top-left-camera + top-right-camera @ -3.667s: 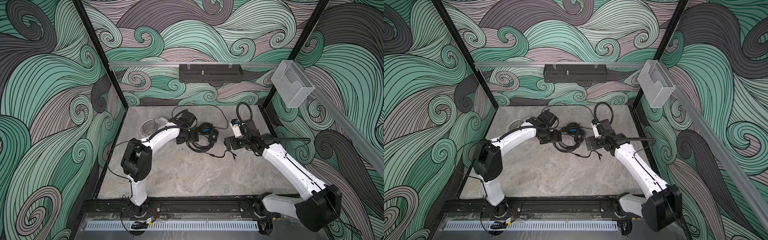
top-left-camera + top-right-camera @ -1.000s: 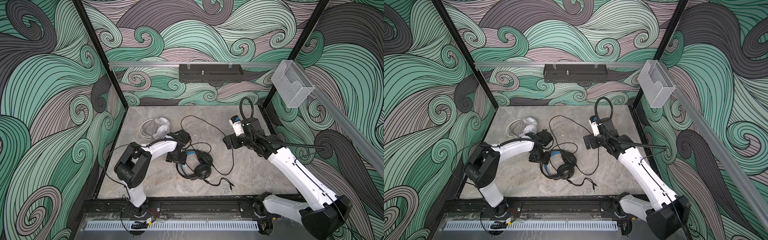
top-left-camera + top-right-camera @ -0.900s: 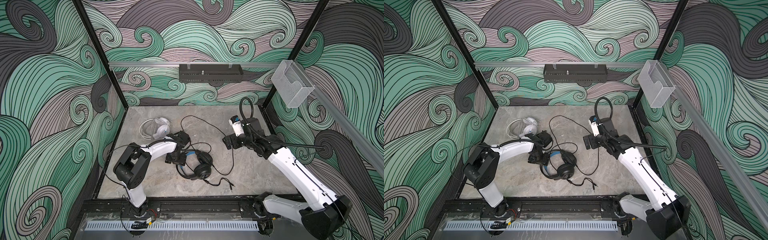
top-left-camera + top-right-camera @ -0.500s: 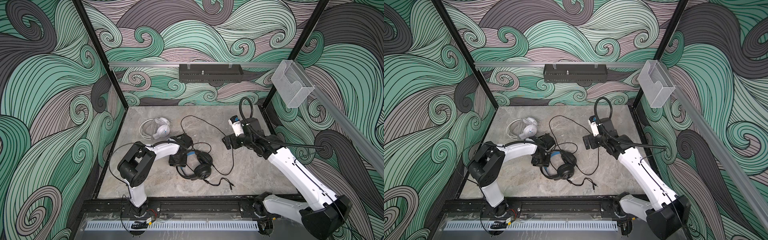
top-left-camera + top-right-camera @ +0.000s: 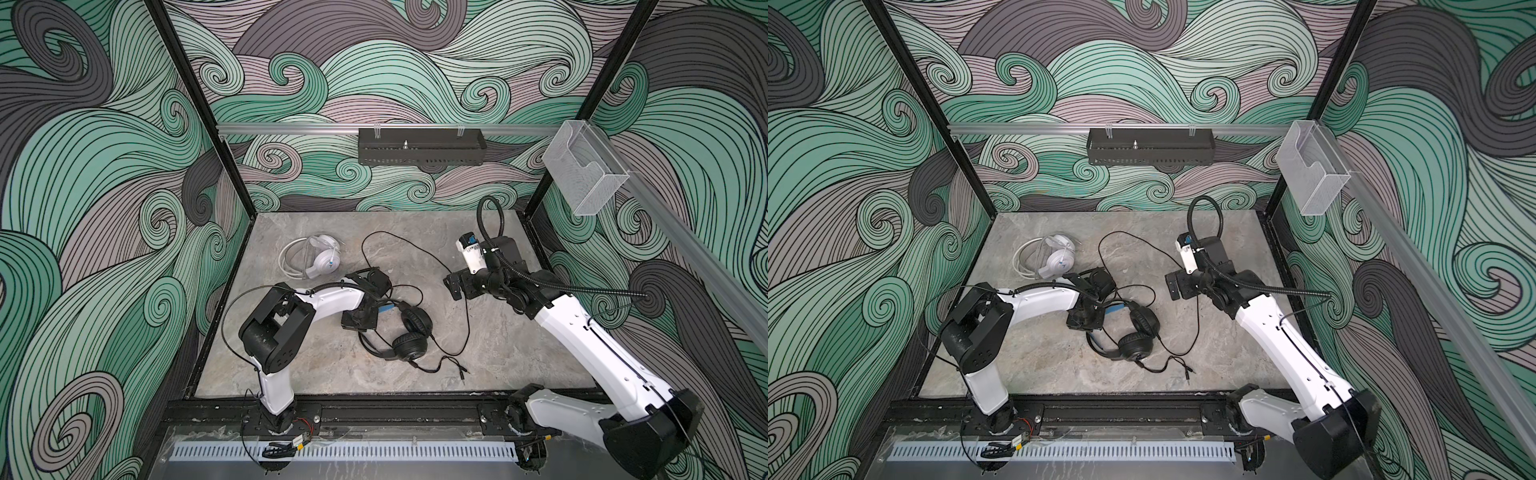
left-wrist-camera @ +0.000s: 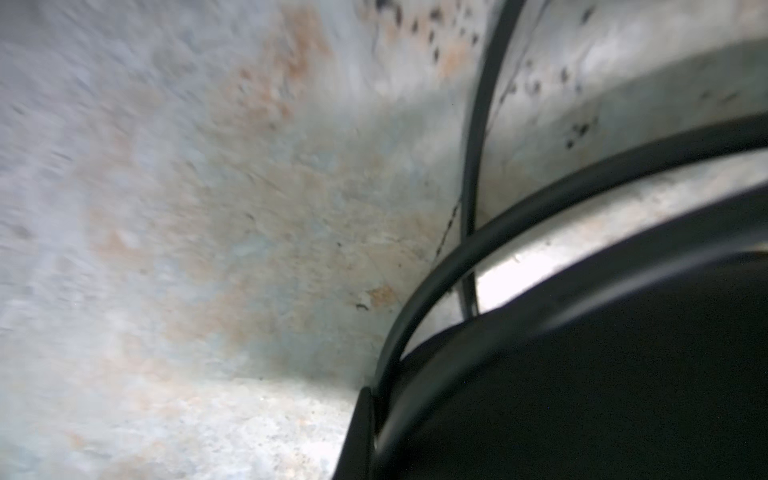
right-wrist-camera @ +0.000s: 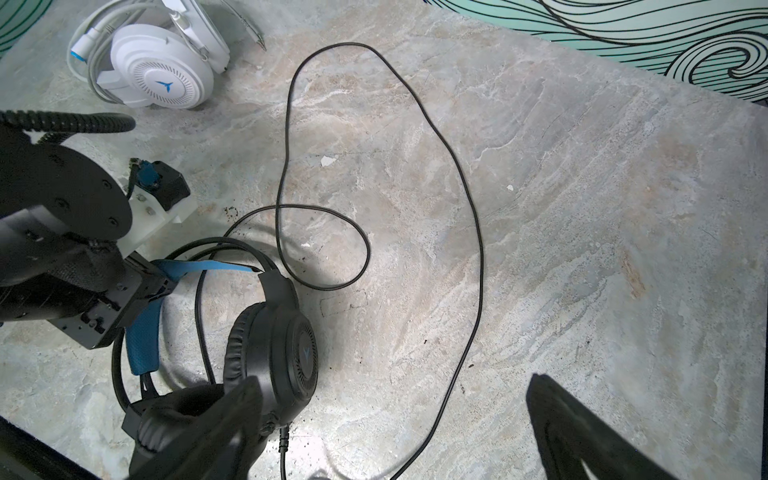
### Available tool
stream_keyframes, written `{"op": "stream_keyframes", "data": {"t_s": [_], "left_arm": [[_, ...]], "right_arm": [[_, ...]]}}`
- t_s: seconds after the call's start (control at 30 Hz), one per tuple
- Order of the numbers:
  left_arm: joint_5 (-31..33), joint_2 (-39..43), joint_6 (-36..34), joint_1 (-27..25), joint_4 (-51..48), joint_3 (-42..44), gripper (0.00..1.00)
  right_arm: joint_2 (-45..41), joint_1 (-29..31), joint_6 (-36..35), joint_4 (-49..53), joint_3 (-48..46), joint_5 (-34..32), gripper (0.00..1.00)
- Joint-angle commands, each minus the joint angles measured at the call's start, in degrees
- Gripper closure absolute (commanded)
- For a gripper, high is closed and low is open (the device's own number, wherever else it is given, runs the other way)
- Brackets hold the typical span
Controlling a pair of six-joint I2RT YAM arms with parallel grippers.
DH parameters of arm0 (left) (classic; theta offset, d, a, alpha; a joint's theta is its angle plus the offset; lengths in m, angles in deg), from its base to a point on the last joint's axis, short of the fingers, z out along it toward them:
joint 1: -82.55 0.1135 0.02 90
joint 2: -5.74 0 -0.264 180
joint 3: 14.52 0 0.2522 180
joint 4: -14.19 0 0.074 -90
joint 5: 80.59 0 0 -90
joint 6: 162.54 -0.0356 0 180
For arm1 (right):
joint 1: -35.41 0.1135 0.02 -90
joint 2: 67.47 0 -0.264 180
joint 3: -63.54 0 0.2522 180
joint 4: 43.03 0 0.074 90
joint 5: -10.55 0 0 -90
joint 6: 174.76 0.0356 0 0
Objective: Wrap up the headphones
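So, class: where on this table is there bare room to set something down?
Bare: the table right of the black cable loop, and the strip along the back wall. Crowded: centre-left, around the black headset and white headset.

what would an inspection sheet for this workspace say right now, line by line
surface: grey marble-look tabletop, a few small pale flecks
job's things: white headphones at the back left; black headphones nearer the middle; both lie on the tabletop
clutter: nothing seen
grippers: left gripper shut on the black headphones' blue inner band; right gripper open, holding nothing
cables: black cable loose in wide loops across the tabletop; pale cable gathered in loops at the white headphones
surroundings: wave-pattern walls; black tray on the back rail; clear holder at the right
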Motion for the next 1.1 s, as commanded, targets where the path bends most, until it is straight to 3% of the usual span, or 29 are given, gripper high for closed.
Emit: {"op": "stream_keyframes", "data": {"t_s": [0.0, 0.13, 0.3, 0.5, 0.8, 1.07], "left_arm": [[6.51, 3.18, -4.96, -0.04, -3.39, -7.43, 1.00], [9.03, 8.01, -12.22, -0.03, -7.08, -18.06, 1.00], [14.82, 12.83, -22.26, 0.26, -8.71, -28.36, 1.00], [15.27, 16.37, -31.72, 0.34, -7.49, -36.59, 1.00], [13.62, 15.27, -31.35, 0.57, -13.28, -48.33, 1.00], [8.85, 15.66, -29.30, 1.49, -14.51, -53.03, 1.00]], "right_arm": [[-5.33, 0.28, -1.45, 0.27, -3.20, 3.49, 0.00], [-11.60, 0.28, -1.88, -3.67, -7.30, 8.81, 0.00], [-21.99, 0.39, 2.38, -15.97, -15.04, 17.27, 0.00], [-24.91, 0.37, 4.01, -21.88, -18.89, 21.62, 0.00], [-20.22, 0.42, 10.67, -31.07, -21.16, 32.41, 0.00], [-18.43, 0.37, 12.36, -37.22, -23.82, 34.78, 0.00]]}}
